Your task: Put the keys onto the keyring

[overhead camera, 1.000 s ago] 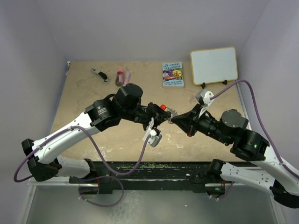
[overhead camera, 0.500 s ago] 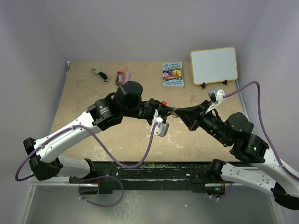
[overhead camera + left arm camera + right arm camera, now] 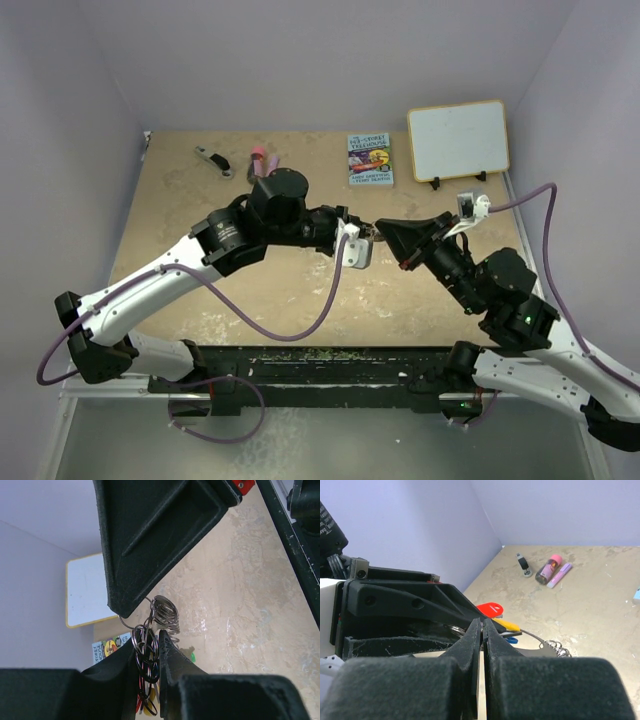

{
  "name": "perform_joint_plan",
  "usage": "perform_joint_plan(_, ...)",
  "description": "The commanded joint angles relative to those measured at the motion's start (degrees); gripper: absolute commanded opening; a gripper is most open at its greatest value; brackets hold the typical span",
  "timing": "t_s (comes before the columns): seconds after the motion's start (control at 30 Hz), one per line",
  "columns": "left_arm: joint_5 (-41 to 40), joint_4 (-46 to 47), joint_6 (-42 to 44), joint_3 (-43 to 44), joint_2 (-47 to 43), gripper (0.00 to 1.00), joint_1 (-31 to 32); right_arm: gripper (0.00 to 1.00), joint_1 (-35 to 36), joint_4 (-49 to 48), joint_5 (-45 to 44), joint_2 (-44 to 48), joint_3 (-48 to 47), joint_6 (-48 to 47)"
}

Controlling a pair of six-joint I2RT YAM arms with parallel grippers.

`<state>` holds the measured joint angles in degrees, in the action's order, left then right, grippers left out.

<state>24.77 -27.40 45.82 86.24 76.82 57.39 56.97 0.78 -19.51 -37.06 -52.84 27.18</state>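
Note:
My left gripper (image 3: 368, 234) and right gripper (image 3: 382, 228) meet tip to tip above the middle of the table. In the left wrist view my left gripper (image 3: 150, 642) is shut on a bunch of small dark wire rings (image 3: 146, 652) from which the keys hang. A red key head (image 3: 490, 610), a yellow piece (image 3: 506, 625) and a blue key head (image 3: 510, 640) show in the right wrist view. My right gripper (image 3: 481, 622) is shut on the thin wire of the keyring (image 3: 131, 625), which bears a silvery coil (image 3: 165, 612). A green bit (image 3: 192, 656) lies behind my finger.
A book (image 3: 370, 160) and a small whiteboard (image 3: 458, 140) stand at the back of the table. A black-and-silver tool (image 3: 212, 160), a pink-capped bottle (image 3: 258, 162) and a purple marker (image 3: 272, 165) lie at the back left. The walls stand close on both sides.
Both grippers have stayed joined and shifted toward the back of the table. The left wrist has rolled, and the right gripper has turned.

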Motion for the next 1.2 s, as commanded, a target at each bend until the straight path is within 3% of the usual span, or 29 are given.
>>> perform_joint_plan(0.0,0.8,5.8,-5.7,3.7,-0.4,0.09,0.3,0.00,0.0,-8.6,-3.1,0.3,2.1,0.9)
perform_joint_plan(0.37,-1.9,8.0,-8.9,4.3,-0.4,0.09,0.3,0.00,0.0,-10.7,-2.7,0.2,4.2,1.8)
perform_joint_plan(0.6,-1.0,4.9,1.3,3.7,-0.9,0.08,0.3,0.00,0.0,-5.5,-1.0,1.2,2.7,3.4)
perform_joint_plan(0.77,1.1,3.9,5.9,3.1,-1.5,0.08,0.2,0.15,0.0,-2.8,-1.0,2.3,1.7,4.0)
perform_joint_plan(1.17,2.3,2.9,9.2,2.6,-2.2,0.07,0.3,0.17,0.0,-9.1,-1.9,2.6,4.1,4.3)
